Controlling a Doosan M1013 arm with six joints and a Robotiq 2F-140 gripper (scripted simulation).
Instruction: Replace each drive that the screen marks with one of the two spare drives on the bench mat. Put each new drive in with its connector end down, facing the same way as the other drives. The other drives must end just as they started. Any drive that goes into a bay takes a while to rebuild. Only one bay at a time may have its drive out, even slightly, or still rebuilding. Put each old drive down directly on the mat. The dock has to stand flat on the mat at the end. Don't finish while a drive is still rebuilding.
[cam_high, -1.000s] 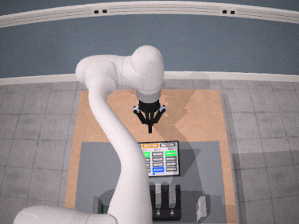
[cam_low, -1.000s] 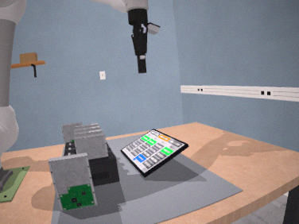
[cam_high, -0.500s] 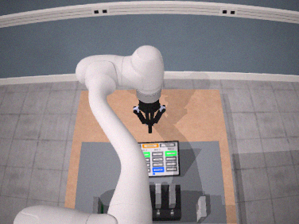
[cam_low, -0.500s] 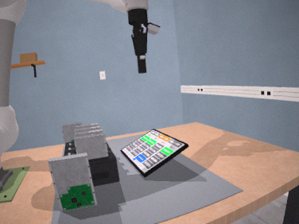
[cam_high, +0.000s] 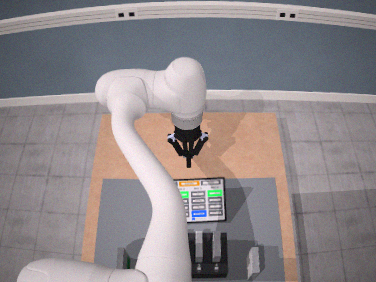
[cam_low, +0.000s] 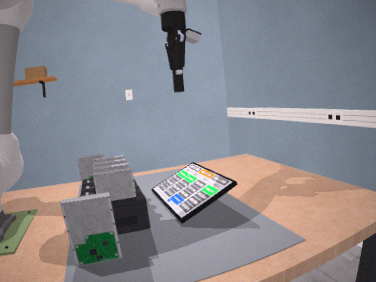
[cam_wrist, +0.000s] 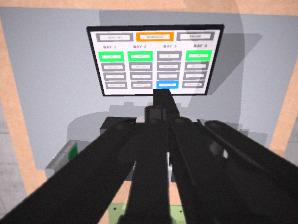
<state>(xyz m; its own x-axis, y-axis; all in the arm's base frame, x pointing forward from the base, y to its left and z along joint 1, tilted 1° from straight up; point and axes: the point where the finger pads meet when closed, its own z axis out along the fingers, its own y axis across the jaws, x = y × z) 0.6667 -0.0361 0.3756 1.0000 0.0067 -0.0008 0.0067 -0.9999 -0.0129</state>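
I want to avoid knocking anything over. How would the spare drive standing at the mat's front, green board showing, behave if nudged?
The spare drive probably tips easily: it stands on a narrow edge, leaning. It looks a stiff slab, so it would fall whole onto the mat.
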